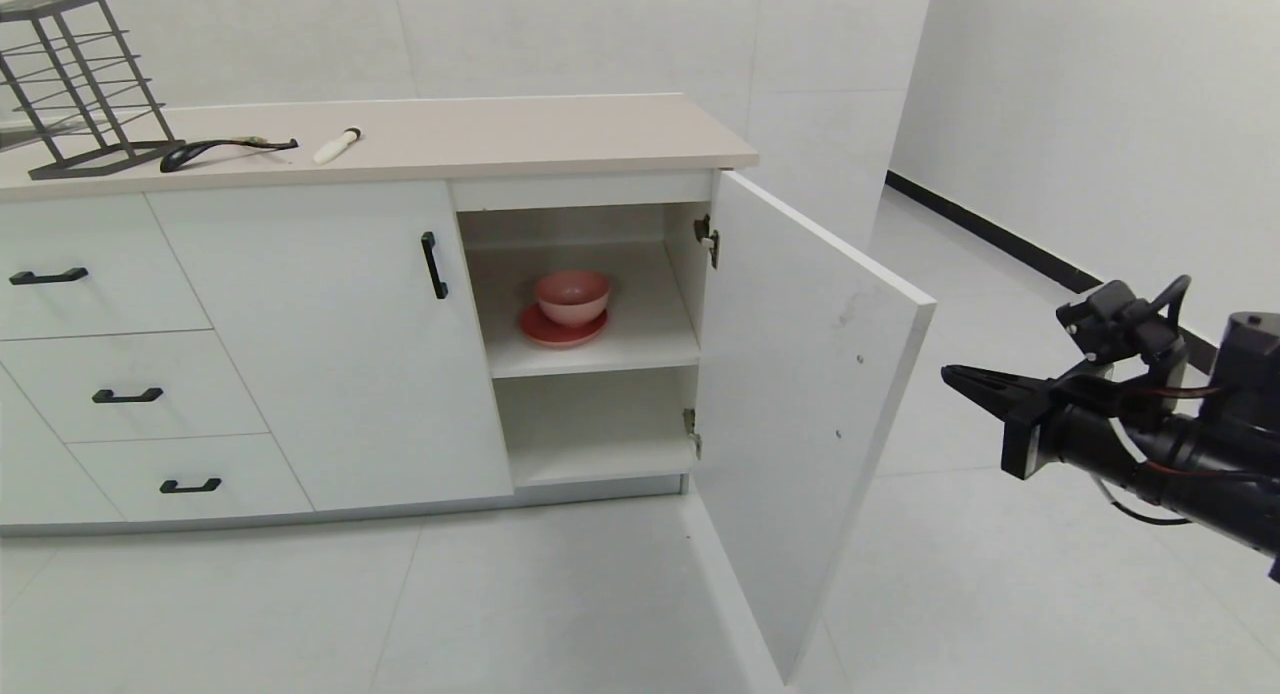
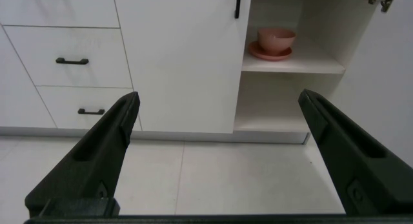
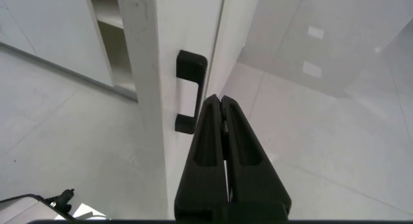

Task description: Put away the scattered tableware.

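A pink bowl [image 1: 572, 296] sits on a red plate [image 1: 560, 329] on the upper shelf of the open cabinet; the left wrist view shows the same bowl [image 2: 276, 39] and plate [image 2: 271, 53]. The cabinet door [image 1: 800, 394] stands swung wide open. My right gripper [image 1: 952, 376] is shut and empty, hanging to the right of the door's outer face, its tips [image 3: 221, 102] close to the black door handle [image 3: 187, 91]. My left gripper [image 2: 219, 111] is open, held back from the cabinet front with nothing between its fingers.
On the countertop [image 1: 540, 134] lie a black utensil [image 1: 225, 149] and a white-handled utensil [image 1: 336, 145], beside a dark wire rack [image 1: 80, 84]. Drawers [image 1: 110, 354] fill the cabinet's left side. The lower shelf [image 1: 595, 454] is bare. Open tiled floor lies in front.
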Robot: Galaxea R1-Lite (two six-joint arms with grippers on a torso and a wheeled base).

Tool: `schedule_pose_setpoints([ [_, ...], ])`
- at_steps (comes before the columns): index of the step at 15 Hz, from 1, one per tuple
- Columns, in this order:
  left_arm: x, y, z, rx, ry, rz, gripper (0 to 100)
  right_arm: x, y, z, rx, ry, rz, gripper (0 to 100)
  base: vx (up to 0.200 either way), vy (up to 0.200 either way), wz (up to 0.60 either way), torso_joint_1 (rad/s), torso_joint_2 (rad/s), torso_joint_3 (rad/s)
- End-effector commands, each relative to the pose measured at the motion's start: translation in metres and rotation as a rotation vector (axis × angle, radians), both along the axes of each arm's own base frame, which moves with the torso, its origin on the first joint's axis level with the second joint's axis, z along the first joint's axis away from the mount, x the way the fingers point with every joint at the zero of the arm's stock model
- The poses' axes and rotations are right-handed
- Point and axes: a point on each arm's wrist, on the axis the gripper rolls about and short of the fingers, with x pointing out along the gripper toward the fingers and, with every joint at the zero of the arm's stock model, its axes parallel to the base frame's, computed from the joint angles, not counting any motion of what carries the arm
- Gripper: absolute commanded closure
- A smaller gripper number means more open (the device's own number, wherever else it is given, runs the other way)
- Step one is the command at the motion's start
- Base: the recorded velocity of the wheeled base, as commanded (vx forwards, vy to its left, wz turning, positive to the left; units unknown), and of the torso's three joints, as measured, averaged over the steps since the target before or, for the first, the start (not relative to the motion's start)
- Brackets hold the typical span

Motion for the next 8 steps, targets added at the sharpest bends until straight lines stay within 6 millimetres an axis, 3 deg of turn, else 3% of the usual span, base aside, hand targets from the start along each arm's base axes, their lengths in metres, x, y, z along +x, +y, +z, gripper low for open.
schedule_pose_setpoints([
  [1, 0.000, 0.000, 0.000, 0.000, -0.001, -0.001, 0, 0.012, 0.002, -0.009, -0.005, 0.029, 0.001, 100, 0.000, 0.000, 0.00, 0.000, 0.00, 0.000],
  [4, 0.000, 0.000, 0.000, 0.000, -0.001, -0.004, 0, 0.043, 0.005, -0.026, -0.011, 0.012, 0.045, 100, 0.000, 0.000, 0.00, 0.000, 0.00, 0.000],
  [5, 0.000, 0.000, 0.000, 0.000, -0.001, -0.004, 0, 0.044, 0.005, -0.026, -0.012, 0.010, 0.049, 100, 0.000, 0.000, 0.00, 0.000, 0.00, 0.000],
  [8, 0.000, 0.000, 0.000, 0.000, -0.001, -0.003, 0, 0.072, 0.013, -0.021, -0.007, -0.075, 0.109, 100, 0.000, 0.000, 0.00, 0.000, 0.00, 0.000],
])
